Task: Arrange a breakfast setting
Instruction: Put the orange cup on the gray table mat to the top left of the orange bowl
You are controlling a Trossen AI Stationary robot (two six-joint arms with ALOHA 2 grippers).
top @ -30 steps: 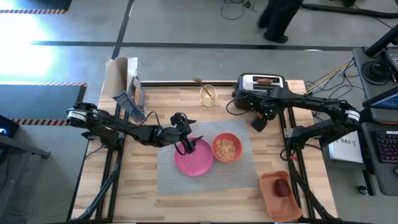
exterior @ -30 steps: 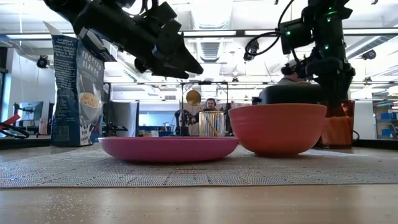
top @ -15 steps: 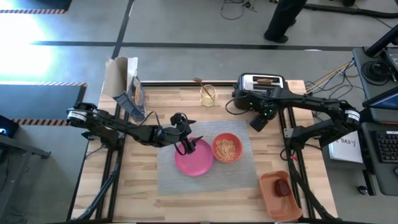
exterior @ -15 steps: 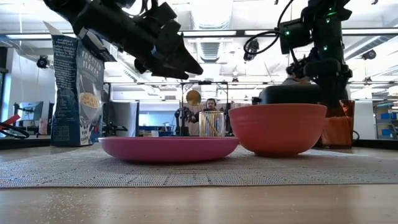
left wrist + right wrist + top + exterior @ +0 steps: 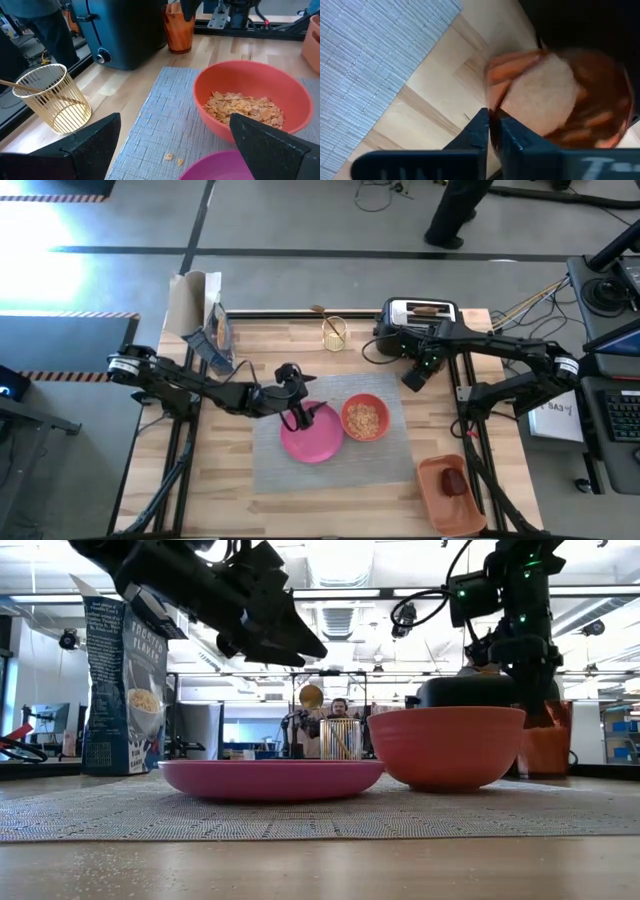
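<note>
Translucent orange cup (image 5: 560, 95) – rim in right tool (image 5: 492, 131)

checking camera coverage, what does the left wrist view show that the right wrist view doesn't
Only the left wrist view shows the bowl of cereal flakes, the pink plate and the wire holder. Only the right wrist view shows the right claw shut on the cup's rim, looking down into the cup. Both show the cup, the grey mat and the wooden table.

Grey placemat (image 5: 390, 452) flat mid-surface. Pink plate (image 5: 312, 432) and orange bowl (image 5: 365, 418) of cereal side by side on it. Small orange cup (image 5: 560, 95) upright beside toaster, rim pinched by right fingers (image 5: 482, 130). Red apple (image 5: 455, 481) in tray.
</note>
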